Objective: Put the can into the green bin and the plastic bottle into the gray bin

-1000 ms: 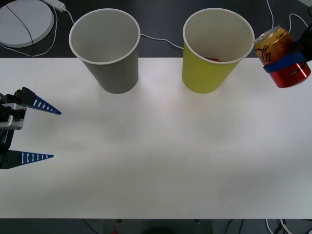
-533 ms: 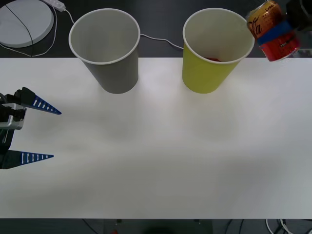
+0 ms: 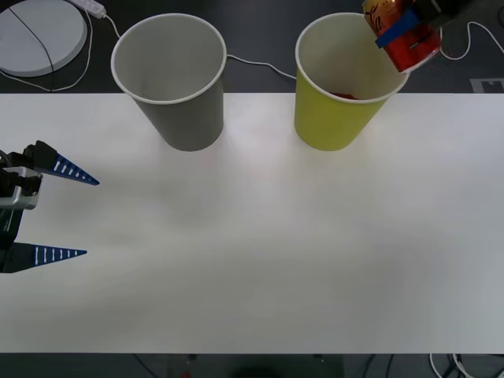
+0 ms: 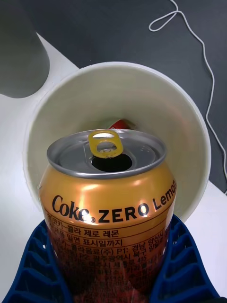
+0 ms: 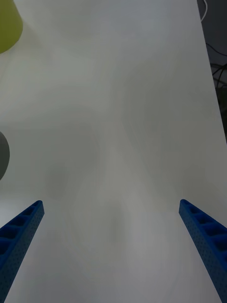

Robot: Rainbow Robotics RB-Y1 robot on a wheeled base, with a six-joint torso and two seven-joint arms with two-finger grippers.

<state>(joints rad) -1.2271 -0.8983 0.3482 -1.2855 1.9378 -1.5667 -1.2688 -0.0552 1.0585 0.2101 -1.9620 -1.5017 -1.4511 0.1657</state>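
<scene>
My right gripper (image 3: 400, 30) is shut on the red-orange can (image 3: 403, 35), which it holds tilted in the air above the right back rim of the green bin (image 3: 335, 118). In the right wrist view the can (image 4: 106, 203) sits between the blue fingers (image 4: 182, 265), its pull-tab top facing the bin's white mouth (image 4: 189, 118). Something red (image 4: 120, 124) lies inside that bin. The gray bin (image 3: 177, 94) stands to the left of the green one. My left gripper (image 3: 55, 213) waits open at the table's left edge. The plastic bottle is out of view.
A white round disc (image 3: 39, 35) and white cables (image 3: 252, 63) lie on the dark floor behind the white table (image 3: 260, 252). The left wrist view looks over bare tabletop (image 5: 113, 142) past the edge of the green bin (image 5: 7, 23).
The right gripper has carried the can up and to the left, from beside the green bin to above its rim. The left arm has not moved.
</scene>
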